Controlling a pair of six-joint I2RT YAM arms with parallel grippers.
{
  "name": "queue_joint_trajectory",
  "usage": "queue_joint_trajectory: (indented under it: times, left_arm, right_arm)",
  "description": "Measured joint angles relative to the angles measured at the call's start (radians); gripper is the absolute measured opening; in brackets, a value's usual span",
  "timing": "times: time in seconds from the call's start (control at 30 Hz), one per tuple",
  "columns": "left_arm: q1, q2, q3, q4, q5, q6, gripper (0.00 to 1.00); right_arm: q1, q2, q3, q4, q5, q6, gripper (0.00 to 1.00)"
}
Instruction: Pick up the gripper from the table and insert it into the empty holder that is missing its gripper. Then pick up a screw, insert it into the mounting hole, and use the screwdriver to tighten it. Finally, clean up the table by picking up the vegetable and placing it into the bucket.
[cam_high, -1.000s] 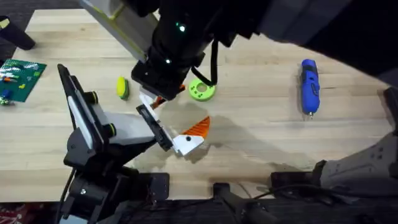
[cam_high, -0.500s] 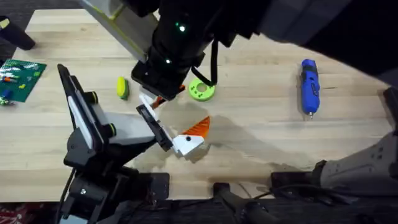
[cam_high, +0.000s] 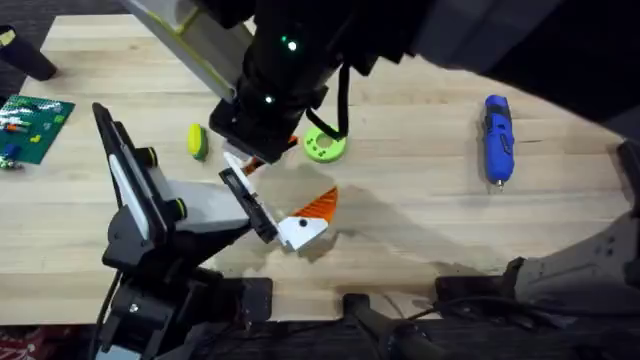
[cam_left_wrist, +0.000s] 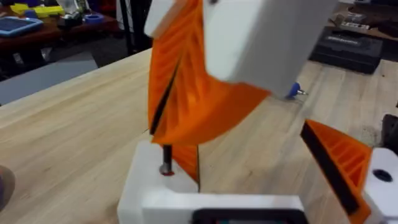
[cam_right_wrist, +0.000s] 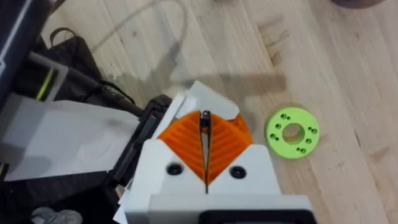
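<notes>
A lime-green disc (cam_high: 323, 146) with a centre hole and small holes around it lies on the pale wooden table (cam_high: 420, 215); a green circuit board (cam_high: 34, 126) sits near the table's far-left edge.

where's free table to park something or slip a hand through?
Free: the wide bare wood between the green disc and the screwdriver. Crowded: centre-left, where the holder, its mounted finger, the disc and an arm overhead bunch together.
</notes>
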Motion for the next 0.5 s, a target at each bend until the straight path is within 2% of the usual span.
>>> queue_joint_trajectory:
  times: [0.5]
  left_arm:
    - [0.000, 0.000, 0.000, 0.000, 0.000, 0.000, 0.989]
  right_arm:
    - [0.000, 0.014, 0.000, -0.002, -0.002, 0.000, 0.008]
